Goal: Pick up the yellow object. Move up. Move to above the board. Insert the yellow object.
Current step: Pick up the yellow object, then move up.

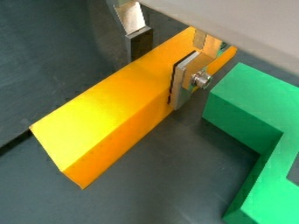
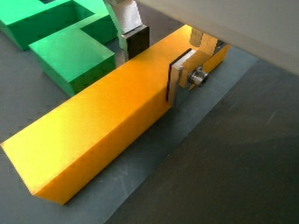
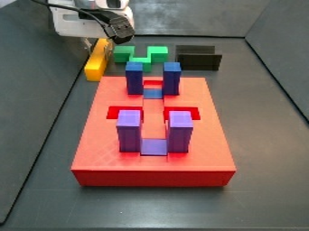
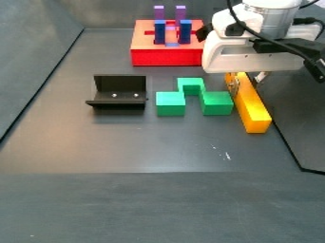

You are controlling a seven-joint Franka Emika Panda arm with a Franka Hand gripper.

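The yellow object (image 1: 105,122) is a long yellow-orange bar lying flat on the dark floor; it also shows in a wrist view (image 2: 93,140) and in both side views (image 3: 96,60) (image 4: 253,106). My gripper (image 1: 162,63) straddles the bar near one end and is closed on it. One finger (image 1: 184,83) rests against the bar's side, while the other finger (image 1: 138,42) rests against the opposite side. The gripper (image 4: 246,80) is low over the bar. The board (image 3: 151,131), a red slab with blue and purple posts, lies apart from the bar (image 4: 165,43).
A green zigzag block (image 4: 193,98) lies right beside the bar, close to the gripper (image 2: 158,59). The black fixture (image 4: 117,93) stands beyond the green block. Dark walls ring the floor.
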